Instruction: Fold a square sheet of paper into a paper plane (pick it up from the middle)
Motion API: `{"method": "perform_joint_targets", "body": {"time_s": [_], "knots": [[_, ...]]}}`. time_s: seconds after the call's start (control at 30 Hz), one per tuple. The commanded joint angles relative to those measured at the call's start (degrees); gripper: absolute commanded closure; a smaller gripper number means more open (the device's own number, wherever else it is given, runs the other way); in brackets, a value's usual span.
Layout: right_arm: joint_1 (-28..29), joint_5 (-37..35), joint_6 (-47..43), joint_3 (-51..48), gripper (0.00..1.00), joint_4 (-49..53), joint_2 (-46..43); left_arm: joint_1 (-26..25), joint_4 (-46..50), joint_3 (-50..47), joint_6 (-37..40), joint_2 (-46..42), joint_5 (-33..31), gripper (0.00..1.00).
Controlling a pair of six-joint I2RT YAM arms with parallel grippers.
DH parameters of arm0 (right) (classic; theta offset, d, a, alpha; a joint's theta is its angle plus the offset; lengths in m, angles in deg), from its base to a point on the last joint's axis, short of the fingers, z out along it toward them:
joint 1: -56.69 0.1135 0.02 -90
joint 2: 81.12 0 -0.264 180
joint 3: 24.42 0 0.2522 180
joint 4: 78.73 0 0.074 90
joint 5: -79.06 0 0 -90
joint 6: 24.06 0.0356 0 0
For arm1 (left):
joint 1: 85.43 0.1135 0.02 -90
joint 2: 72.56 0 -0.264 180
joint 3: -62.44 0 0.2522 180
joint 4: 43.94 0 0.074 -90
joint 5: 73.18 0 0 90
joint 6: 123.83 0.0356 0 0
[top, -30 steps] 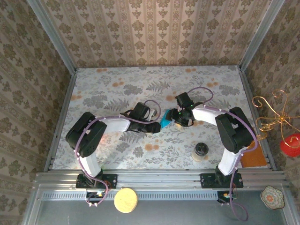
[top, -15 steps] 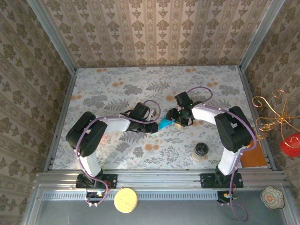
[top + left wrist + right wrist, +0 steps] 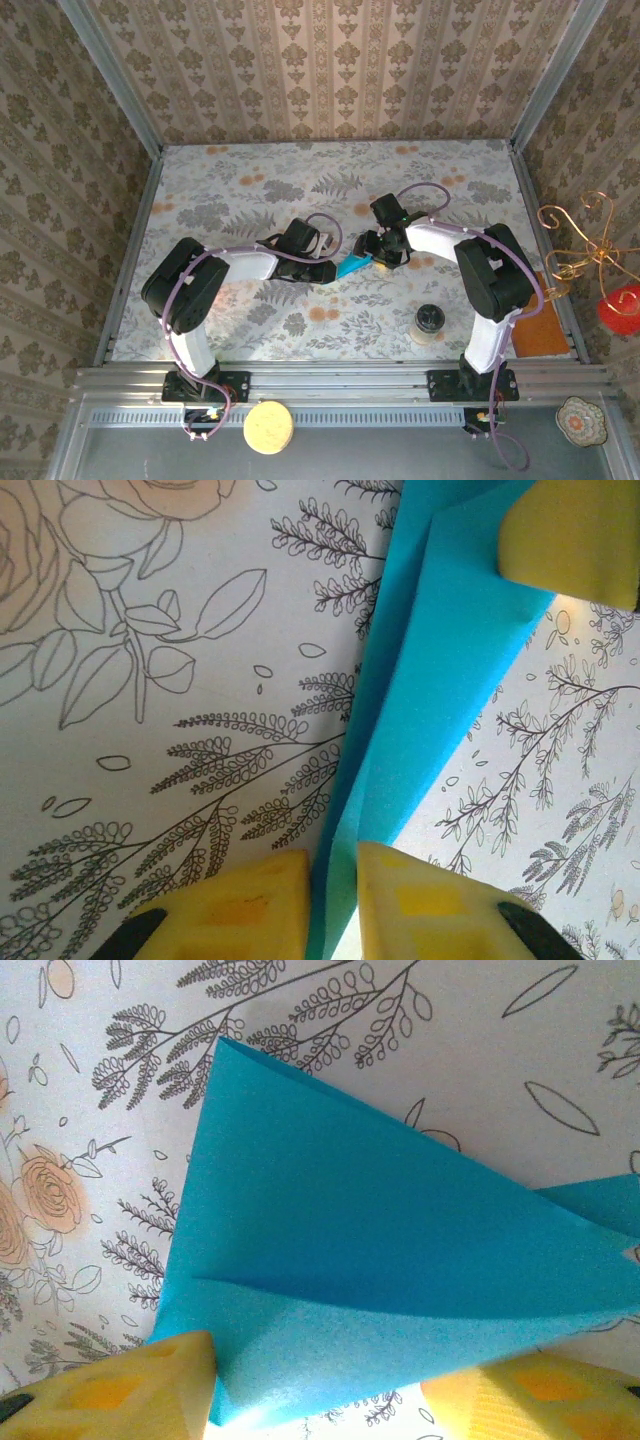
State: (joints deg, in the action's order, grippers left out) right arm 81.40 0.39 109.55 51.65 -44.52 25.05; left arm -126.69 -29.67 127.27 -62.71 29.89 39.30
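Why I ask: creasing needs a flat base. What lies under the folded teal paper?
Floral table surface shows all around the folded teal paper; the patch directly beneath is covered, so unseen.

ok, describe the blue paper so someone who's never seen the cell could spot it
Look at the middle of the flower-print table, where the two arms meet. Between the left hand and right hand is the teal-blue paper, folded with creases. It's the only bright blue thing; the orange-brown sheet lies flat at the near right corner.
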Motion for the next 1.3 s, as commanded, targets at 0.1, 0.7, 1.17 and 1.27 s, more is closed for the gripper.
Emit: {"method": "perform_joint_targets", "body": {"time_s": [0.1,0.7,1.17,1.27], "knots": [[1.0,-4.3,-1.4,-2.0,0.38,-3.6,8.6,-0.6,2.7,0.1,0.4,2.8,-0.2,0.79],[1.1,-2.8,-1.9,-2.1,0.38,-4.1,8.0,-1.3,0.7,2.7,-1.8,-6.7,-0.1,0.69],[1.0,-2.2,-2.0,-2.2,0.42,-4.3,8.4,-2.3,1.4,9.5,-3.8,3.3,2.2,0.89],[1.0,-2.0,-2.0,-2.0,0.43,-4.4,8.6,-2.2,1.4,9.6,-4.1,4.1,2.5,0.90]]}}
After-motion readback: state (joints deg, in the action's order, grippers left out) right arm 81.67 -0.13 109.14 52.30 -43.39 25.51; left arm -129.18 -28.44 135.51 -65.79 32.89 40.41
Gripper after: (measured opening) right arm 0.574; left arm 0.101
